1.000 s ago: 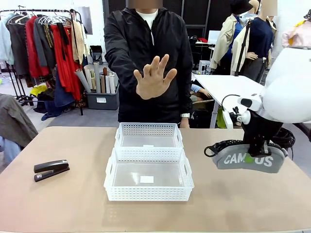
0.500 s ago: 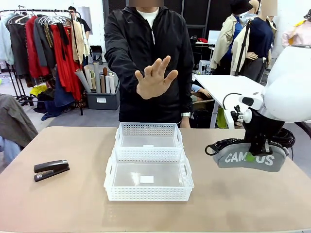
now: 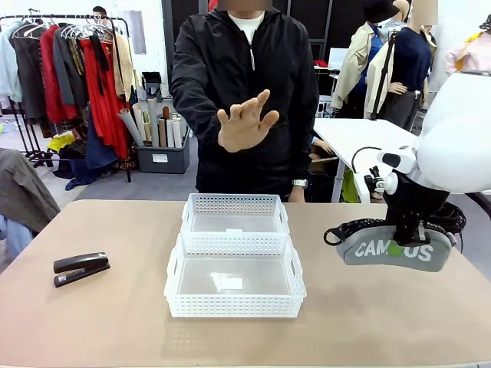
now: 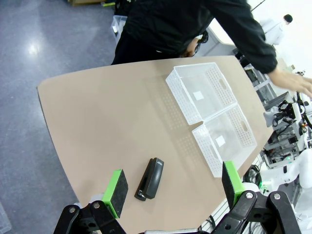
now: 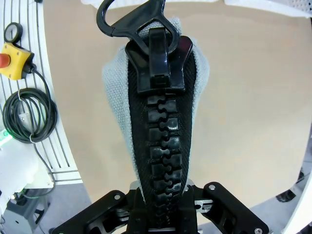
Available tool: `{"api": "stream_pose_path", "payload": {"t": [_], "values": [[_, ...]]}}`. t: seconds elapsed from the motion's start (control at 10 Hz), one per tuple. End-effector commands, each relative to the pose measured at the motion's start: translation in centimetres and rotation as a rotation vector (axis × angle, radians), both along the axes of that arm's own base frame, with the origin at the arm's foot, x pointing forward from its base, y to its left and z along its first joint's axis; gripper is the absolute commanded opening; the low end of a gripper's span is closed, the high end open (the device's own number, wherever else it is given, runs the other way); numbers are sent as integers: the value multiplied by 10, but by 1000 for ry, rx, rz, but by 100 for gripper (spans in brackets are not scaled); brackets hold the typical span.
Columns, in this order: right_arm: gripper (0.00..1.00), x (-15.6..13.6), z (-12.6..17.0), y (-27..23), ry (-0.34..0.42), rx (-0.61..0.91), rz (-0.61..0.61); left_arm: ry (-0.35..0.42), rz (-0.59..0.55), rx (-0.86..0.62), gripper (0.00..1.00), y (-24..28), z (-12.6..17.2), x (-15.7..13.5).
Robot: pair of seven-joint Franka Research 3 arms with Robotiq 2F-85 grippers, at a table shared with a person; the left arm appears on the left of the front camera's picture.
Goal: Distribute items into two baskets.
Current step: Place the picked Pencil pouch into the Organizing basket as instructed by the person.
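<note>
At the right of the table my right gripper (image 3: 397, 247) is shut on the grey "CAMPUS" pouch (image 3: 395, 249), which hangs well above the tabletop; its black zip and strap (image 5: 158, 122) run up the right wrist view. Two white lattice baskets stand end to end mid-table, the near one (image 3: 234, 305) in front of the far one (image 3: 235, 205). The black stapler (image 3: 80, 267) lies at the left. In the left wrist view my left gripper (image 4: 173, 184) hangs open high above the stapler (image 4: 150, 178), with the baskets (image 4: 183, 95) farther off. A person's hand (image 3: 245, 121) is raised, palm toward me, above the far basket.
The person in a black jacket (image 3: 242, 92) stands at the far edge behind the baskets. A grey garment (image 3: 23, 192) lies over something at the left table corner. A red stop button (image 5: 5, 59) and coiled cable (image 5: 29, 119) sit below the table edge.
The person has shifted slightly to the right and the raised hand has tilted a little. The pouch, my right gripper, the baskets and the stapler stay where they were.
</note>
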State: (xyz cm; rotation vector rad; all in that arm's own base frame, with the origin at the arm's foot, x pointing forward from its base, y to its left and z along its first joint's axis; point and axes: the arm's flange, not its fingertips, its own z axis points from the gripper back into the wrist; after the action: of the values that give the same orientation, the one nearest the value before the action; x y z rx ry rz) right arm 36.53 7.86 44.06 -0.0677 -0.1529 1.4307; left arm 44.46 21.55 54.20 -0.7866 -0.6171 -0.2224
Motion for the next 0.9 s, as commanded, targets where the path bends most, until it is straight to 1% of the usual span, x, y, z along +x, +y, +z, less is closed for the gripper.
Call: {"api": "stream_pose_path", "payload": {"t": [0.0,0.8], "values": [[0,-1,2,-1,-3,6,2,-4,-1,-2,100,0,2,-2],[0,-1,2,-1,-3,6,2,-4,-1,-2,100,0,2,-2]]}}
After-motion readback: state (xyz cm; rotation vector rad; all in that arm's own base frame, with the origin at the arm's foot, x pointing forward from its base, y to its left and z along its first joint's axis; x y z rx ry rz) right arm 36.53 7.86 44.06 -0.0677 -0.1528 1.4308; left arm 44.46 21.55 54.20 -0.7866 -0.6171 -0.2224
